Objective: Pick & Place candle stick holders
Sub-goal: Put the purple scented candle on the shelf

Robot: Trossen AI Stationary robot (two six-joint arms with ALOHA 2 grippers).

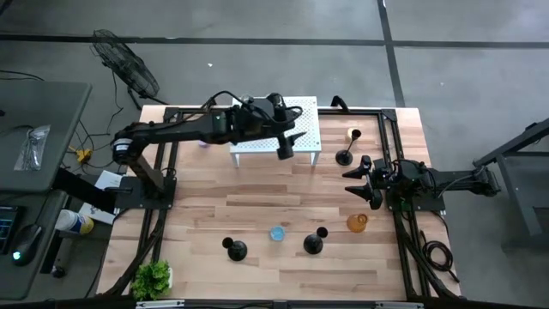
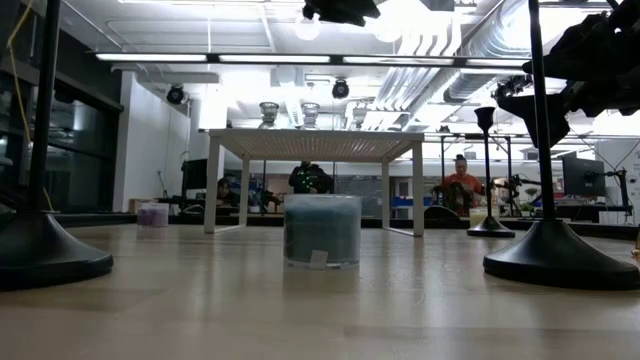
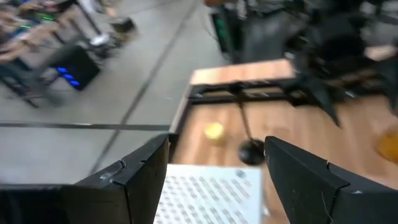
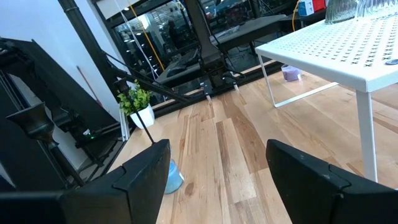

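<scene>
A white perforated metal stand [image 1: 276,129] is seen at the far edge of a pale wooden table [image 1: 257,215], with the left gripper [image 1: 286,148] held above the stand's near edge, its jaws spread wide and nothing between them. The right gripper [image 1: 356,182] is poised over the table's right side, jaws likewise parted and empty. One black candle stick holder with a round flared base and thin stem [image 1: 344,156] is stood just beside the stand's right end, with a small yellow glass cup [image 1: 354,135] behind it. Two further black holders [image 1: 234,249] [image 1: 314,242] are set along the near part of the table, a small blue glass cup [image 1: 276,233] between them. An amber glass cup [image 1: 357,222] is placed near the right gripper. A purple cup [image 2: 153,214] is glimpsed by the stand's left legs in the low view, and clear glass cups [image 2: 269,113] are lined up on its top. A small green leafy plant [image 1: 152,278] is kept at the near left corner.
</scene>
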